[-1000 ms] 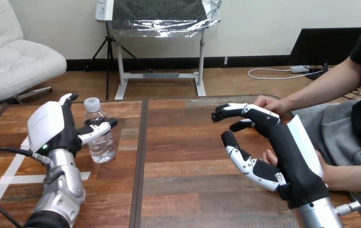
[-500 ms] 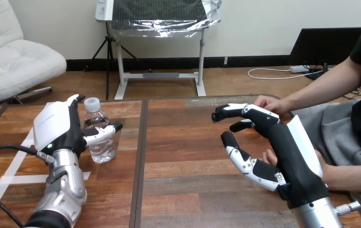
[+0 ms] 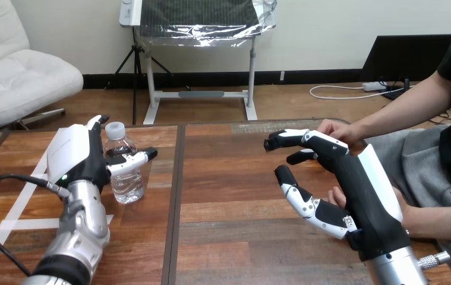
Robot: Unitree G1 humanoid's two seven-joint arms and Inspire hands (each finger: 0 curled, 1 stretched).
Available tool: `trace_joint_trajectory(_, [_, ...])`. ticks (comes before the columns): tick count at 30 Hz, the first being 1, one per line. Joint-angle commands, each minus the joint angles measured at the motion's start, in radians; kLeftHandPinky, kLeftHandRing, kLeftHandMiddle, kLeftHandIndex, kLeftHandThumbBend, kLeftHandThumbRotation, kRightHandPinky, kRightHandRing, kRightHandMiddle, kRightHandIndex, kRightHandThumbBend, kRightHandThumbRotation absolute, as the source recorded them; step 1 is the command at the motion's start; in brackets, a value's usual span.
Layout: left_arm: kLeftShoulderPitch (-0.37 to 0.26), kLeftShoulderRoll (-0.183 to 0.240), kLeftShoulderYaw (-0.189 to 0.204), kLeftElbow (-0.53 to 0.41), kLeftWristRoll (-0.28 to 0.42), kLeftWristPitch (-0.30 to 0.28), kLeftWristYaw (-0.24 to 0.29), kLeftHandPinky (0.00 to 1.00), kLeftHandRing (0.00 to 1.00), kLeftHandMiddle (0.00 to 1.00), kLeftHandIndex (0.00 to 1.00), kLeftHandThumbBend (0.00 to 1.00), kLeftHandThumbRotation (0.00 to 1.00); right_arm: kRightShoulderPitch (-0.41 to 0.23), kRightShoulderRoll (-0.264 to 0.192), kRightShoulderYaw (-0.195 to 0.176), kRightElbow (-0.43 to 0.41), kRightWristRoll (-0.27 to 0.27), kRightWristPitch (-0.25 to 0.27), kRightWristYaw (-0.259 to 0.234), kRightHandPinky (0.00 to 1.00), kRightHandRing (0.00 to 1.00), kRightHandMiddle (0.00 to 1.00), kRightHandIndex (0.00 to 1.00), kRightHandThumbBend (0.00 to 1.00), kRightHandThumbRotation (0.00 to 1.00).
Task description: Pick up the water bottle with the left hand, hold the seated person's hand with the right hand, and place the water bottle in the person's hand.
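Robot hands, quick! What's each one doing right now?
Left robot hand: open, thumb in front of the clear plastic water bottle.
Right robot hand: open, fingers relaxed, holding nothing.

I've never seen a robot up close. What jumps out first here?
The big black-and-white right hand at the right, open above the wooden table, with a person's hand showing just behind its palm. At the left, the left hand stands open beside a clear water bottle, its thumb across the bottle's front.
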Motion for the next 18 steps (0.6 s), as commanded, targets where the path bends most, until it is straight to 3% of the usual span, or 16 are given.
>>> trace_joint_trajectory(1, [-0.097, -0.006, 0.023, 0.031, -0.029, 0.005, -0.035, 0.81, 0.87, 0.89, 0.90, 0.97, 0.57, -0.048, -0.010, -0.013, -0.049, 0.004, -0.002, 0.000, 0.64, 0.76, 0.75, 0.65, 0.30, 0.00])
trace_joint_trajectory(9, [-0.116, -0.019, 0.033, 0.068, -0.061, 0.032, -0.078, 0.76, 0.86, 0.89, 0.91, 0.98, 0.57, -0.044, -0.011, -0.016, -0.046, 0.006, -0.011, 0.000, 0.64, 0.75, 0.75, 0.65, 0.31, 0.00])
trace_joint_trajectory(18, [-0.122, -0.027, 0.053, 0.102, -0.109, 0.017, -0.101, 0.72, 0.84, 0.88, 0.91, 0.97, 0.54, -0.032, -0.016, -0.024, -0.055, 0.006, -0.007, 0.001, 0.65, 0.75, 0.75, 0.65, 0.33, 0.00])
